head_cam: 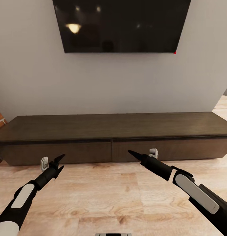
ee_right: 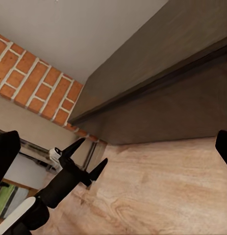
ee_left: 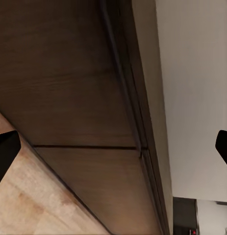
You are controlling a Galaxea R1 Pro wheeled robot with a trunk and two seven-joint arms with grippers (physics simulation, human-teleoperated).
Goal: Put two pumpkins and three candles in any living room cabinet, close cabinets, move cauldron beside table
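Dark-brown cabinet (head_cam: 113,137) (drawers closed) faces both spread claws.

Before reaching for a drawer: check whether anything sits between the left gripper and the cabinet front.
Nothing visible does. The left gripper hangs open just before the cabinet, its left drawer front shut, with bare wood floor beneath.

The head view looks forward and down from above the wood floor (head_cam: 103,196), squarely facing the cabinet (head_cam: 113,131). The left wrist view sits close to the cabinet (ee_left: 79,98) front, looking along it. The right wrist view looks sideways along the cabinet (ee_right: 162,83) toward the left hand (ee_right: 88,159).
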